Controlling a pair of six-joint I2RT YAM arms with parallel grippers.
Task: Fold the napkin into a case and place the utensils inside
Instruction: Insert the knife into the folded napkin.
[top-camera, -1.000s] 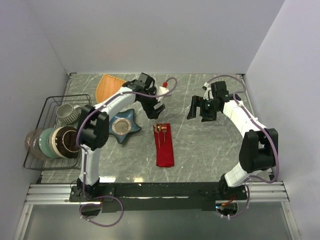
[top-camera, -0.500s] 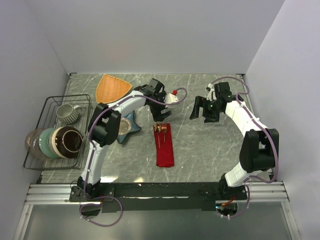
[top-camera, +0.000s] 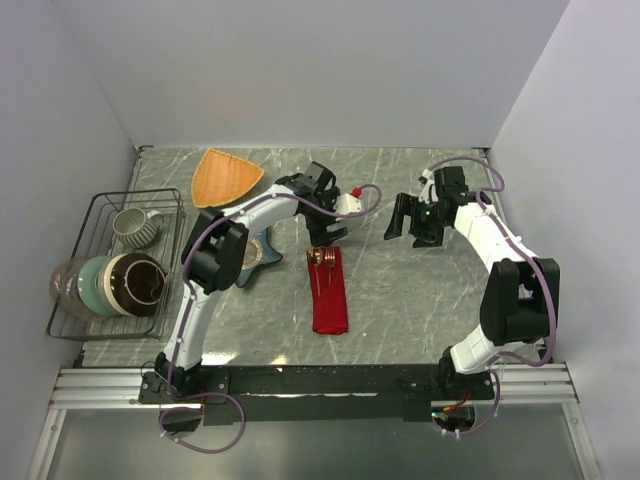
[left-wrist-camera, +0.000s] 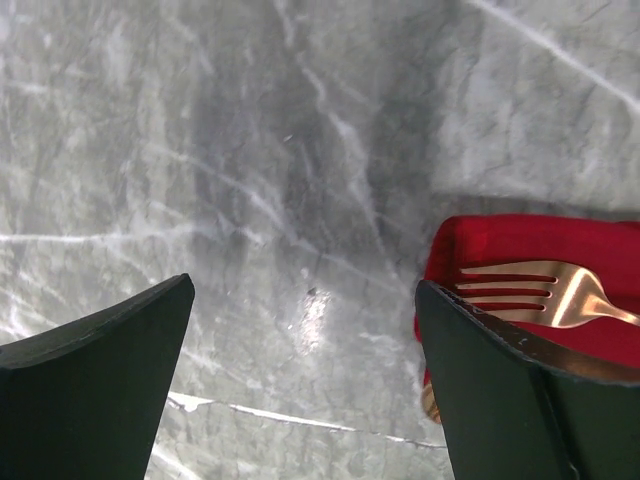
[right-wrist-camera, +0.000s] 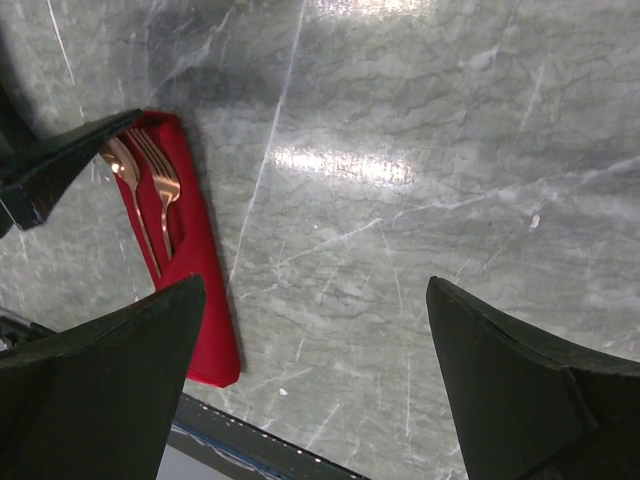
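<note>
**Operator:** Where does the job stand, and what worries you?

**Me:** The napkin (top-camera: 331, 300) lies folded as a narrow red case (right-wrist-camera: 192, 245) near the middle of the table, closer to my bases than either hand. The utensils (top-camera: 322, 262) sit in its far end, their heads poking out, so I judge the task all but done. My left gripper (top-camera: 323, 233) hangs just past that far end, jaws spread wide, holding nothing. Its wrist view shows the fork (left-wrist-camera: 540, 290) right beside one finger. That is the risk: if I swing or drop that hand carelessly, a finger could catch the tines or the cloth edge. That would drag the utensils out or pull the fold open.

**Operator:** And the other hand?

**Me:** My right gripper (top-camera: 410, 222) is well apart to the right, jaws also wide and empty. I see little danger there unless it sweeps across low.

**Operator:** The surroundings?

**Me:** A metal rail (top-camera: 320, 380) runs along the near edge. The table (top-camera: 420, 300) is grey, marble-patterned and glossy, so I expect the cloth would slide if nudged. A wire rack (top-camera: 140, 192) of bowls and a mug sits at the left, and a blue star dish (top-camera: 258, 252) is partly hidden by my left arm. An orange plate (top-camera: 225, 175) lies toward the back, and plain white walls close in three sides.
</note>
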